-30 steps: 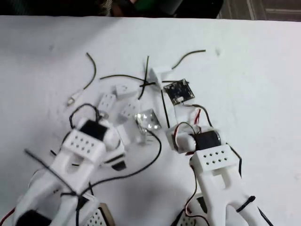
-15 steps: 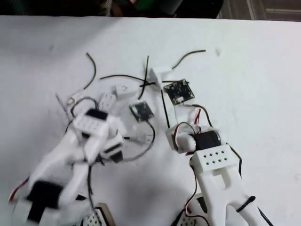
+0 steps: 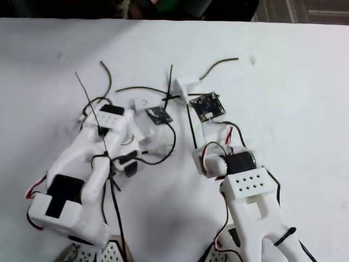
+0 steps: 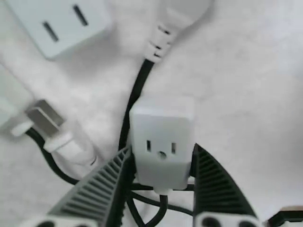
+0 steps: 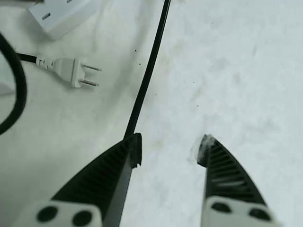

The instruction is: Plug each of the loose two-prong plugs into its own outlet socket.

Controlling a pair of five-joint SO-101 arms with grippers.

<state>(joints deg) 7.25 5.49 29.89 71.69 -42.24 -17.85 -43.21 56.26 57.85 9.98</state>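
1. And there was the left gripper (image 4: 161,163), pinching a white outlet socket (image 4: 162,144) between its ribbed black fingers (image 4: 102,189), 1 finger on each flank of the block
2. The socket's face looked straight back at the wrist camera, with 2 narrow slots side by side and 1 round hole between them on the side nearer the gripper's base; its long axis ran away from the camera, in line with the fingers
3. A black cable (image 4: 135,101) passed under the socket and ran up to a white strain relief (image 4: 158,40)
4. Just beside it lay a white plug (image 4: 59,135), its flat metal blades (image 4: 40,112) aimed away from the held socket; a second socket block (image 4: 59,21), showing 2 slots, sat near
5. Over to the right gripper (image 5: 168,149): spread wide above the white table (image 5: 236,71)
6. A white two-prong plug (image 5: 71,70) lay flat, its long axis in line with its own cord and its 2 thin pins aimed at a long black lead (image 5: 149,66), without touching it
7. From the high view, the left arm (image 3: 92,158) and right arm (image 3: 248,191) both sat at the mid-table cluster of blocks and leads
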